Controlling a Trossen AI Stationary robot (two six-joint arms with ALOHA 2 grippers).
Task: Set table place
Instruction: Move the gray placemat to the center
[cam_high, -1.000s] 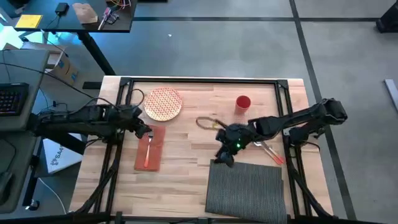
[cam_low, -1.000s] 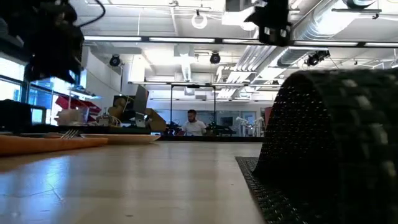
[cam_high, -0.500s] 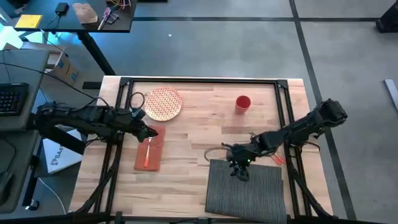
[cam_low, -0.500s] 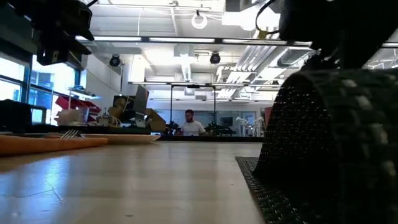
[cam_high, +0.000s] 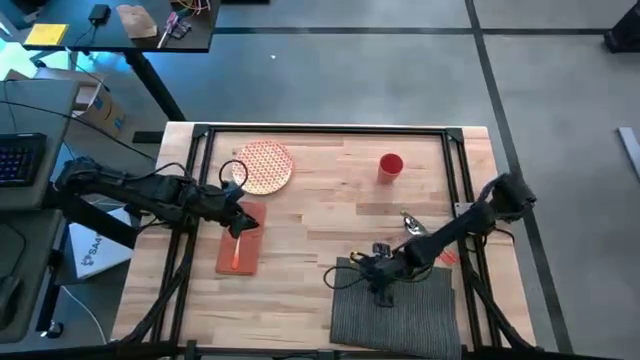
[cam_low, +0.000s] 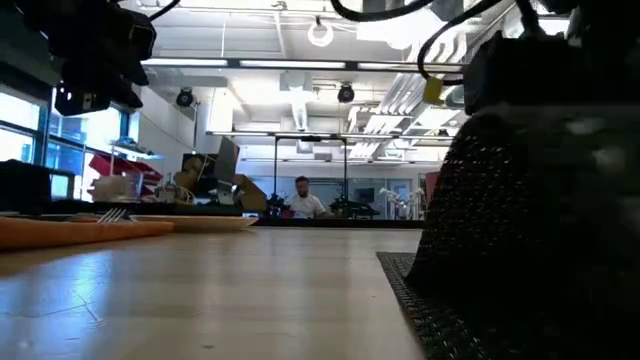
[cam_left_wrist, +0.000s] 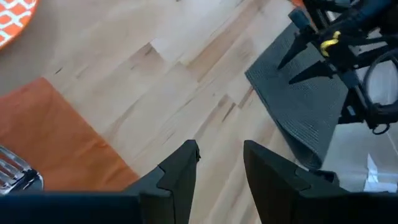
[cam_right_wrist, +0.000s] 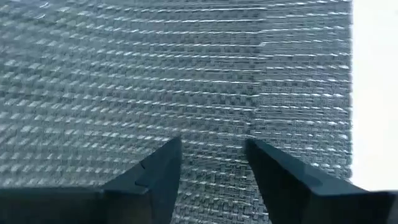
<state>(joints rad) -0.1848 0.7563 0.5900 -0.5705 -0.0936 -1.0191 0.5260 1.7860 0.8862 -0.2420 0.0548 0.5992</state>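
The place, a dark grey ribbed placemat (cam_high: 398, 308), lies on the table (cam_high: 320, 200) at its near right. In the low view the placemat (cam_low: 520, 230) rises as a hump. My right gripper (cam_high: 379, 284) is open, low over the placemat's far left part, and the weave (cam_right_wrist: 186, 74) fills its wrist view. My left gripper (cam_high: 242, 222) hangs open above the far end of an orange napkin (cam_high: 239, 245). Its fingertips (cam_left_wrist: 186, 155) frame bare wood beside the napkin (cam_left_wrist: 56, 143). My right gripper (cam_right_wrist: 214, 155) points down at the placemat with its fingers spread. I cannot tell whether the tips touch the weave.
A fork (cam_high: 240, 238) lies on the napkin. A round red-patterned plate (cam_high: 262, 166) sits at the far left and a red cup (cam_high: 390, 165) at the far right. Cutlery (cam_high: 415, 226) lies beyond the placemat. Black rails (cam_high: 320, 130) edge the table.
My right gripper has moved toward the table's near edge and down, from the bare wood beyond the placemat to just over its far left part. My left gripper has moved a little toward the near right, over the napkin's far end. Nothing on the table has shifted.
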